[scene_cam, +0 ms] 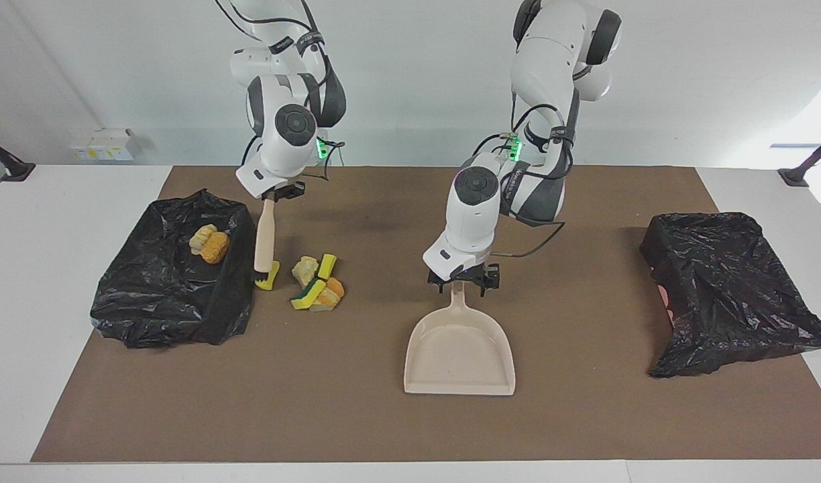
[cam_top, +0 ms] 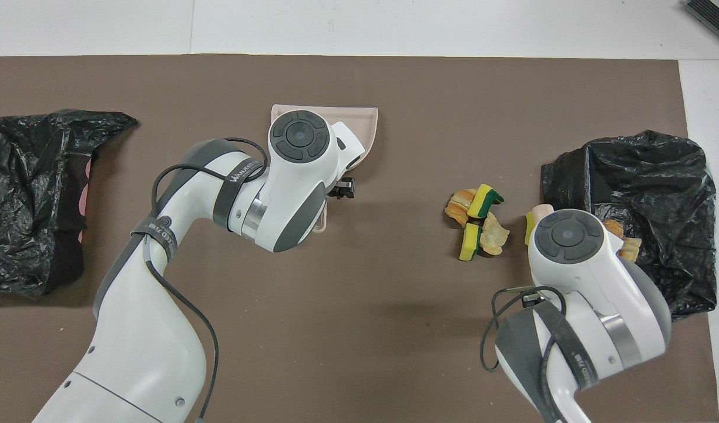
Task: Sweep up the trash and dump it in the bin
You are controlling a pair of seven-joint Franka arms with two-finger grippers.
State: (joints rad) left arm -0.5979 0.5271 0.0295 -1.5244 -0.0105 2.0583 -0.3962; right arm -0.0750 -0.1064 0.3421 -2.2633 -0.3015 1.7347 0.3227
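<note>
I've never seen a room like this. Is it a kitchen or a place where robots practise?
It looks like a robot practice lab, not a kitchen. Two white robot arms stand at a table with a brown mat. Foam scraps, a dustpan and a brush are laid out, with bag-lined bins at both ends.

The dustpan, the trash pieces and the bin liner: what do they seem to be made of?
Dustpan: probably moulded plastic, beige and smooth with a dull sheen.
Trash pieces: apparently sponge or foam, with torn, matte, porous-looking surfaces in yellow, orange and tan, some green-backed.
Bin liner: thin black plastic film, glossy and heavily crinkled.
</note>
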